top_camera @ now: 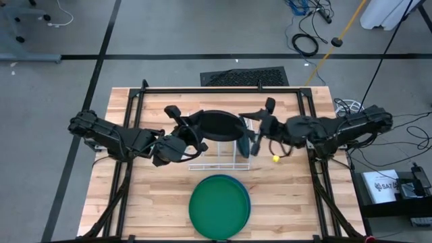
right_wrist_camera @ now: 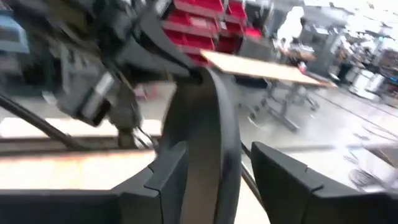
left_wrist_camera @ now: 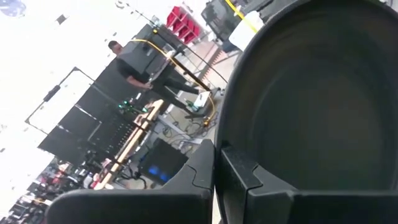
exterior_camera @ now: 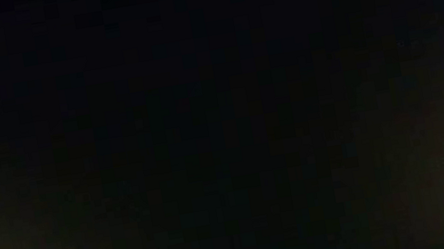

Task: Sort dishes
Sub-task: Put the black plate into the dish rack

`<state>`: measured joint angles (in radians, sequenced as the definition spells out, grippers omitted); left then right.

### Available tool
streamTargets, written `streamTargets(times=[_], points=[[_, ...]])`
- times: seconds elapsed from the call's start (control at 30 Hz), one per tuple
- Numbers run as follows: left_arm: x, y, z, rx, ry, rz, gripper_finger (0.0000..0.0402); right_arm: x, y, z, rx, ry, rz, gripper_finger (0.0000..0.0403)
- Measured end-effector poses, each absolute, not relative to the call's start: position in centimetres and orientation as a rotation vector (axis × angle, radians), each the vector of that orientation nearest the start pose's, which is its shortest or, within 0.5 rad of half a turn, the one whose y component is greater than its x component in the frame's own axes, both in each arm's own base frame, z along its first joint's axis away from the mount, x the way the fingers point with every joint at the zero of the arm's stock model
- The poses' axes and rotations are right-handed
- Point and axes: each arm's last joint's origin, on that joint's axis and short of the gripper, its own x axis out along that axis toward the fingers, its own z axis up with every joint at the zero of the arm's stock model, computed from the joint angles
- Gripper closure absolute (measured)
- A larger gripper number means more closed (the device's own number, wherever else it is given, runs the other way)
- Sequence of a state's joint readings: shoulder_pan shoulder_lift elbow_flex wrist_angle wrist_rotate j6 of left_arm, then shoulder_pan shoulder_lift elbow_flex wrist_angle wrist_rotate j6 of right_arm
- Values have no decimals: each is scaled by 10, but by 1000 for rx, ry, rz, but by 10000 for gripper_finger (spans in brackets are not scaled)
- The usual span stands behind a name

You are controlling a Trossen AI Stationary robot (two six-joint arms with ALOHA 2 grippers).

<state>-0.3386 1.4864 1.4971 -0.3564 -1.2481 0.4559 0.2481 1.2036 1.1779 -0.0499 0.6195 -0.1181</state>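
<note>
A dark teal-black dish (top_camera: 219,125) is held tilted above the white wire rack (top_camera: 214,160). My left gripper (top_camera: 191,135) is shut on the dish's left rim. My right gripper (top_camera: 248,135) is open at the dish's right rim; in the right wrist view its fingers (right_wrist_camera: 280,168) stand on either side of the dish's edge (right_wrist_camera: 208,124). The green plate (top_camera: 218,206) lies on the dark blue plate (top_camera: 247,202) at the table's near middle. The second small dark dish stands in the rack. The low view is black. My left gripper pinches the dish's rim (left_wrist_camera: 225,140) between its two fingers (left_wrist_camera: 202,168), coming level from the table's left. The dish is lifted clear and tilted, its hollow face toward the wrist camera. My right gripper: the rim lies close to one finger (right_wrist_camera: 168,171); whether they touch, I cannot tell.
The wire rack stands on the wooden table (top_camera: 135,202) under the dish. A small yellow ball (top_camera: 275,159) lies to the right of the rack. A black frame (top_camera: 135,101) runs round the table. A person (left_wrist_camera: 127,62) shows in the room behind.
</note>
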Motion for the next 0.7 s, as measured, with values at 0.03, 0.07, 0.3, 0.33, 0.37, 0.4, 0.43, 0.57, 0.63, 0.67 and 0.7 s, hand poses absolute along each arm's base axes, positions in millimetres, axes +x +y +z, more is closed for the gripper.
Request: streamTargets(times=[0.03, 0.07, 0.3, 0.33, 0.37, 0.4, 0.43, 0.57, 0.63, 0.67, 0.7], points=[[306, -78, 403, 678, 456, 840, 389, 263, 48, 400, -162, 122, -379, 237], [306, -78, 404, 677, 454, 847, 389, 268, 48, 405, -171, 144, -381, 240], [305, -78, 404, 709, 475, 868, 389, 298, 50, 427, -241, 298, -403, 262], [305, -78, 404, 708, 474, 867, 389, 302, 49, 429, -248, 314, -408, 268], [305, -78, 404, 707, 474, 867, 389, 306, 48, 430, -254, 329, -415, 275], [305, -78, 404, 707, 473, 867, 389, 311, 48, 430, -262, 345, -426, 282], [305, -78, 404, 707, 473, 867, 389, 315, 46, 431, -272, 361, -437, 290], [305, -80, 404, 704, 467, 858, 389, 329, 44, 431, -309, 398, -443, 330], [304, -82, 404, 708, 466, 851, 389, 333, 42, 430, -324, 413, -448, 353], [304, -82, 404, 722, 472, 847, 389, 333, 42, 430, -332, 420, -450, 366], [304, -83, 404, 732, 475, 844, 389, 334, 42, 430, -340, 425, -453, 380]])
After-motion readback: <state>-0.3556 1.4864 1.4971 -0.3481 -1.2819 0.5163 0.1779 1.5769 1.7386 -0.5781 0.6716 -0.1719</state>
